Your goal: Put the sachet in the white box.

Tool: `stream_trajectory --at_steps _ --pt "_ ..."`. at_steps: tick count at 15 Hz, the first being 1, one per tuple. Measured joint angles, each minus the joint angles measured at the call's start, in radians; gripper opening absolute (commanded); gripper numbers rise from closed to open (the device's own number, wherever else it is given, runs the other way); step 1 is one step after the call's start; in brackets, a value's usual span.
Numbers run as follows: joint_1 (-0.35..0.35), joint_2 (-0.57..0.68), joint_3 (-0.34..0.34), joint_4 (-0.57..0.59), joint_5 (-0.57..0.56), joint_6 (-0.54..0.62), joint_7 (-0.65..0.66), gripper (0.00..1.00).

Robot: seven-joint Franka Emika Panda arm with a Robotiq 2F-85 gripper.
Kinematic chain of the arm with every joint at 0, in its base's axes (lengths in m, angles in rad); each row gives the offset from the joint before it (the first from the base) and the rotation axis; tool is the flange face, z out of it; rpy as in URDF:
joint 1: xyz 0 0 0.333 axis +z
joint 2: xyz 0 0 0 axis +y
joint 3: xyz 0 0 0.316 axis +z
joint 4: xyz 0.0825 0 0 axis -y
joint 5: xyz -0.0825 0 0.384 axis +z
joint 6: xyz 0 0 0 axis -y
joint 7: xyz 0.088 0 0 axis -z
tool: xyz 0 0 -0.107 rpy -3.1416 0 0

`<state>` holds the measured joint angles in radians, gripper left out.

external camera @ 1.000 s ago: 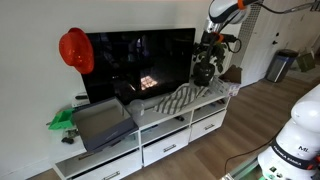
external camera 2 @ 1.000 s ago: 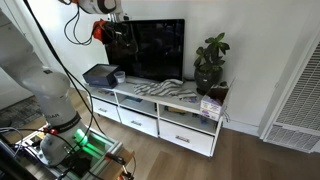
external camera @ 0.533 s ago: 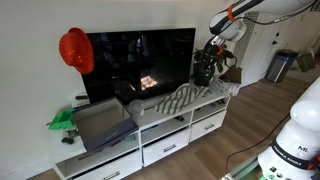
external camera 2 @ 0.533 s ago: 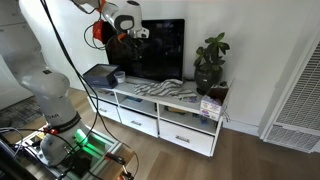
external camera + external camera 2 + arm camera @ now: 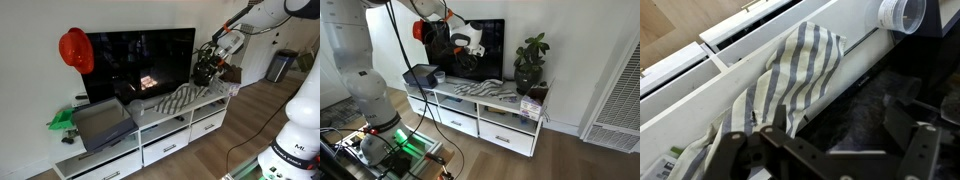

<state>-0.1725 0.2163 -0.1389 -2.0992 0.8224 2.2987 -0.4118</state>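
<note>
My gripper point(image 5: 471, 52) hangs in front of the TV, above the white cabinet top; it also shows in an exterior view point(image 5: 217, 56) close to the plant. In the wrist view its dark fingers point(image 5: 735, 150) stand wide apart at the bottom edge with nothing between them. Below lies a striped cloth point(image 5: 790, 75). A small green-and-white item point(image 5: 678, 153) at the cloth's end may be the sachet; I cannot tell. The small white box point(image 5: 531, 108) sits at the cabinet's end by the plant, well away from the gripper.
A large grey bin point(image 5: 420, 74) stands on the cabinet's other end point(image 5: 100, 122). The TV point(image 5: 480, 45) is right behind the gripper. A potted plant point(image 5: 530, 62) stands by the white box. A white round object point(image 5: 902, 12) sits near the TV base.
The arm has come down from above the TV and moved along its front; the gripper is now lower, over the striped cloth.
</note>
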Motion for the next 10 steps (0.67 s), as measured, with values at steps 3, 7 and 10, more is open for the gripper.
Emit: stream_trajectory --at_steps 3,7,10 --pt "-0.060 0.091 0.000 0.075 0.041 -0.035 -0.012 1.00" --pt "-0.127 0.205 0.006 0.163 0.092 -0.094 -0.023 1.00" --pt "-0.167 0.287 0.009 0.214 0.125 -0.119 -0.034 1.00"
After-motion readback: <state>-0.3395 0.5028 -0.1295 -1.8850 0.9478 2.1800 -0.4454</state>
